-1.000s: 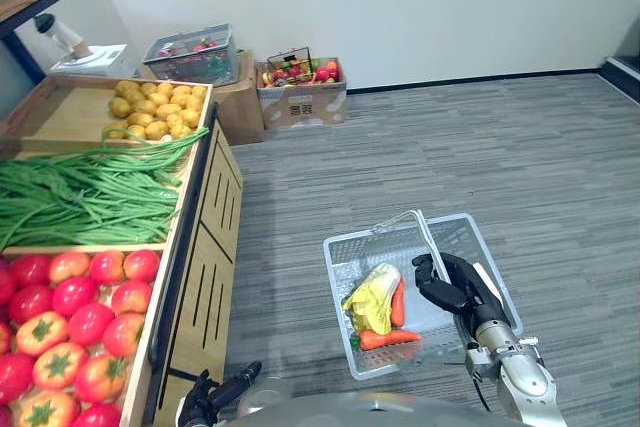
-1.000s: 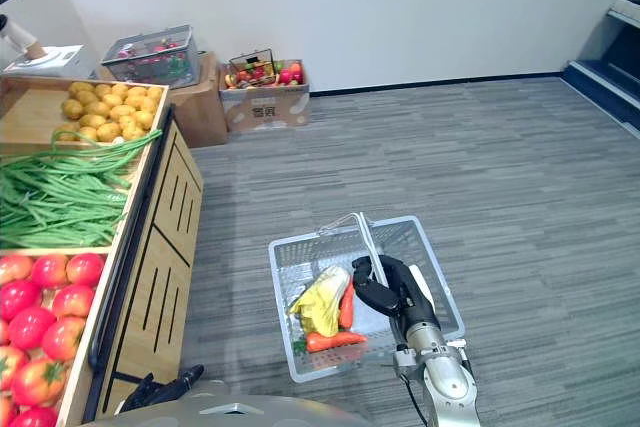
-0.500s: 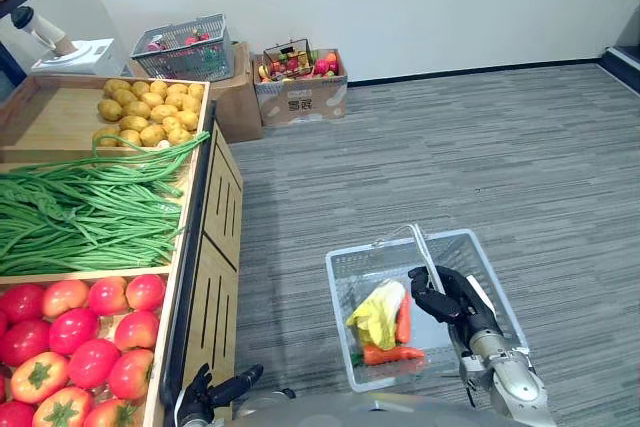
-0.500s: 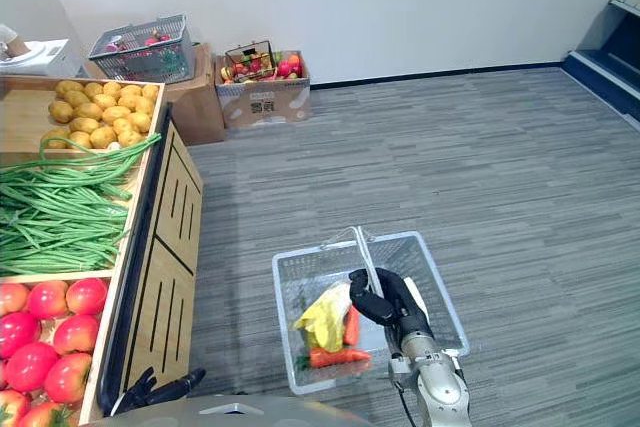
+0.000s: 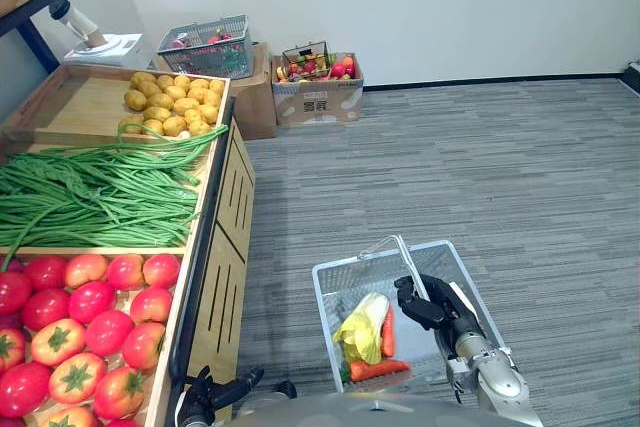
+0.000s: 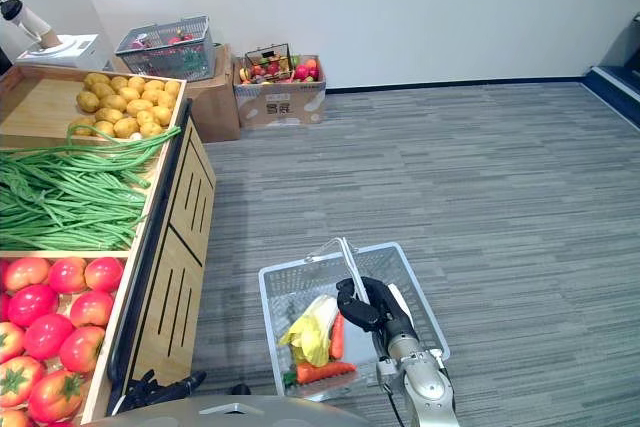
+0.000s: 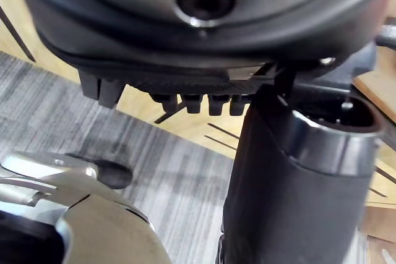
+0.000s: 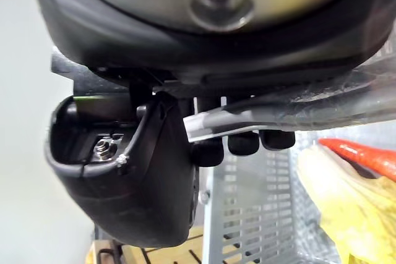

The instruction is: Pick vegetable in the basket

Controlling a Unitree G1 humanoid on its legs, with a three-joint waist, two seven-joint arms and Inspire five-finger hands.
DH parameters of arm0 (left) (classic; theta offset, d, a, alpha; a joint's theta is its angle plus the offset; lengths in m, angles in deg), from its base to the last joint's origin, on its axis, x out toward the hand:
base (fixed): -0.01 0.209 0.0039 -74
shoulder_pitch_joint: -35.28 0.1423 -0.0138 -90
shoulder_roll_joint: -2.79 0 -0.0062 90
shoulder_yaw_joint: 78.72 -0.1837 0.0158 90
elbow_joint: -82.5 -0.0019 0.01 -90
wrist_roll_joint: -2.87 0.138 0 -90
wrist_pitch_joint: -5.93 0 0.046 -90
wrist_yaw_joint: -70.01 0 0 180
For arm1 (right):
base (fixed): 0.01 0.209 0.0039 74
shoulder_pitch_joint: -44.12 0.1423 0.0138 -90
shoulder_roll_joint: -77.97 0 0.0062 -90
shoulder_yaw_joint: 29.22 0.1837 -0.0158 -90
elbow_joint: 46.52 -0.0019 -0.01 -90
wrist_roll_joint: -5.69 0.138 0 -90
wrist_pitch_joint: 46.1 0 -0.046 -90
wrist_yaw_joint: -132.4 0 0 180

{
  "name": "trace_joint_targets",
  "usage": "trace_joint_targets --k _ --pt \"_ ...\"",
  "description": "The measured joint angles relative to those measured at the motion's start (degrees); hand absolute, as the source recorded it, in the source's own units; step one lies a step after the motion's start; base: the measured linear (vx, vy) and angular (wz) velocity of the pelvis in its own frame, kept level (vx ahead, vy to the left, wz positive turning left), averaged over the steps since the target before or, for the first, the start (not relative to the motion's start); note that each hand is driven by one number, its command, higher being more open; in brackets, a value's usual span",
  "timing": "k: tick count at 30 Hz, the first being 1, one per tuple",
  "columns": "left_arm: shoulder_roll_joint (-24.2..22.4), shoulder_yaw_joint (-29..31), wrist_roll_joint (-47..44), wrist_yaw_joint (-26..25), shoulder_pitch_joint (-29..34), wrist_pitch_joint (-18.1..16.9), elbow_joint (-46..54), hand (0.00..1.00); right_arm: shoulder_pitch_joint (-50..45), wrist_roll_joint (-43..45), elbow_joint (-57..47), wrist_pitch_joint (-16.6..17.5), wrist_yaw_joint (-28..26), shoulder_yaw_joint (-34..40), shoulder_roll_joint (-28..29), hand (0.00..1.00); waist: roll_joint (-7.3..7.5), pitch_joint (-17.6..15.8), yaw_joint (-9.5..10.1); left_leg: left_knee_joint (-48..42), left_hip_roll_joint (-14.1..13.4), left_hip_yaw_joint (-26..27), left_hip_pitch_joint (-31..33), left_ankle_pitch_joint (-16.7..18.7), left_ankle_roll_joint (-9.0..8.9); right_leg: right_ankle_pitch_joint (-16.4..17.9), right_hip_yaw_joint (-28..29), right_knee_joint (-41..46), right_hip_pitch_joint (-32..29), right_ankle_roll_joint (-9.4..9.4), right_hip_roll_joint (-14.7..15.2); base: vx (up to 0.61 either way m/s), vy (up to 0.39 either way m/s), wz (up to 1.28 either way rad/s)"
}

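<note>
Beneath the right hand [image 5: 432,304] clasping it, the basket [image 5: 333,297] holds vegetables [image 5: 365,332].

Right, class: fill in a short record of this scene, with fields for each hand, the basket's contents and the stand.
right hand: shut on the basket's handle
left hand: open, low beside the stand, holding nothing
basket: holds a cabbage and two carrots
stand: potatoes at the far end, beans in the middle, tomatoes nearest
</note>
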State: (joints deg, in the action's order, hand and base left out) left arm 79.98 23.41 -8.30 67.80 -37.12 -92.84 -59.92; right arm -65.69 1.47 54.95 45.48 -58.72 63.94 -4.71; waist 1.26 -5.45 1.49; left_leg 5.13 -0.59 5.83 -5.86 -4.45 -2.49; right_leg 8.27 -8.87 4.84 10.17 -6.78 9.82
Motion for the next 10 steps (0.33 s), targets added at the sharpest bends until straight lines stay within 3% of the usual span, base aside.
trace_joint_targets --k 10 --pt "-0.04 -0.11 -0.2 0.13 0.15 0.03 0.01 1.0 0.39 0.02 2.61 -0.01 1.86 0.84 0.61 0.0 -0.12 0.13 -0.02 0.0 0.08 -0.72 0.6 -0.4 0.2 -0.03 -0.58 -0.2 0.07 0.02 -0.09 -0.01 -0.004 0.04"
